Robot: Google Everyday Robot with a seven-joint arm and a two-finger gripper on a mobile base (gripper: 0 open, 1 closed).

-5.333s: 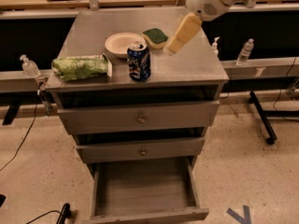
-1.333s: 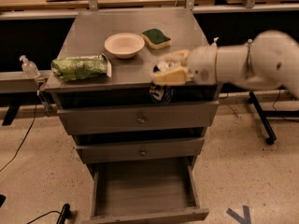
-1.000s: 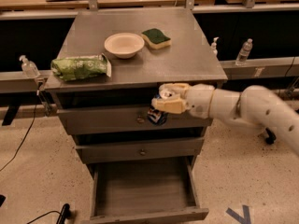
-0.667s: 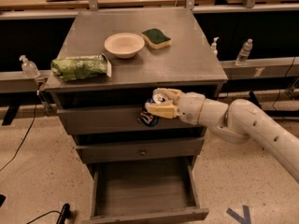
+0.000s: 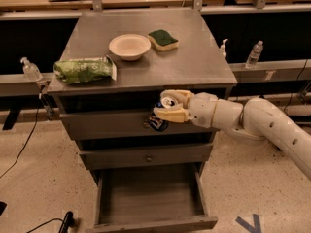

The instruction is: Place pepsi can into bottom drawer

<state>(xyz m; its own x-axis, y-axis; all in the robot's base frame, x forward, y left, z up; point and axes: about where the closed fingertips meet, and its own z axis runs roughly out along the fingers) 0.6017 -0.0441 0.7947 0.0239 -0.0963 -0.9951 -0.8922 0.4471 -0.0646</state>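
The pepsi can [image 5: 159, 121] is dark blue with a silver top and is tilted in the grip of my gripper [image 5: 167, 111], in front of the top drawer's face. The gripper is shut on the can; the white arm comes in from the right. The bottom drawer [image 5: 150, 191] is pulled open below, a wide grey tray with nothing in it. The can hangs well above the drawer, over its back part.
On the cabinet top [image 5: 194, 57] lie a green chip bag [image 5: 83, 69], a white bowl [image 5: 129, 46] and a green sponge [image 5: 163, 39]. The two upper drawers are closed, the middle one [image 5: 148, 155] just under the can. A water bottle stands behind at the right.
The can has been lifted off the cabinet top and carried down in front of the cabinet. The gripper has sunk lower and moved left, now before the top drawer.
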